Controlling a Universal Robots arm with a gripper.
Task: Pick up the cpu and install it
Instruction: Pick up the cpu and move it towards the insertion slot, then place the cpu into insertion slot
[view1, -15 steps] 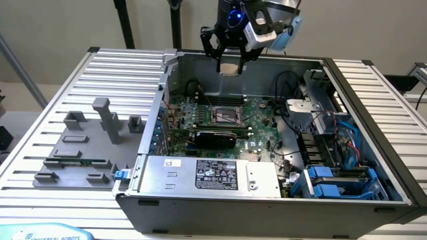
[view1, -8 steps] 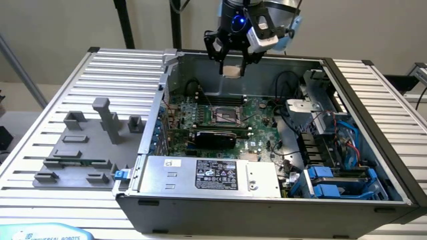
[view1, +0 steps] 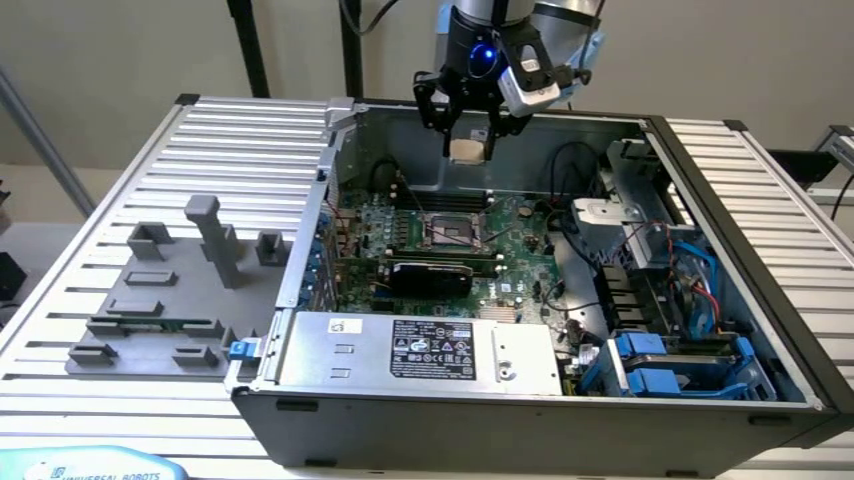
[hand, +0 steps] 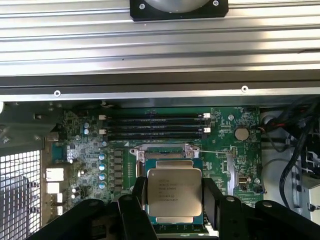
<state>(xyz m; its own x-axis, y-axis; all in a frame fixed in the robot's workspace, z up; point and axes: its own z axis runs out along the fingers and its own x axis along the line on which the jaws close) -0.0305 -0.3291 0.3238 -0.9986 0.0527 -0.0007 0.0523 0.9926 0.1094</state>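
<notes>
Pincer (view1: 467, 147): closed on the cpu, with one finger on each of two opposite edges. It hangs above the far part of the open case.
Cpu (view1: 467, 153): held flat with the printed metal top up, clear of the board. In the wrist view the cpu (hand: 174, 194) overlaps the socket beneath it.
Socket (view1: 451, 232): black with a metal frame, on the green board (view1: 514, 225).
Case (view1: 534, 430): dark grey, side panel off, resting on the worktop.
Worktop (view1: 240, 130): silver ribbed aluminium slats, visible on both sides of the case.
Fixture (view1: 160, 300): grey tray of blocks on the worktop at the exterior view's left. It carries a green memory stick (view1: 147, 325).
Power supply (view1: 414, 350): grey box along the case's near wall.
Room: plain beige wall (view1: 107, 50) behind, with black posts (view1: 250, 45) rising past the worktop's far edge.
</notes>
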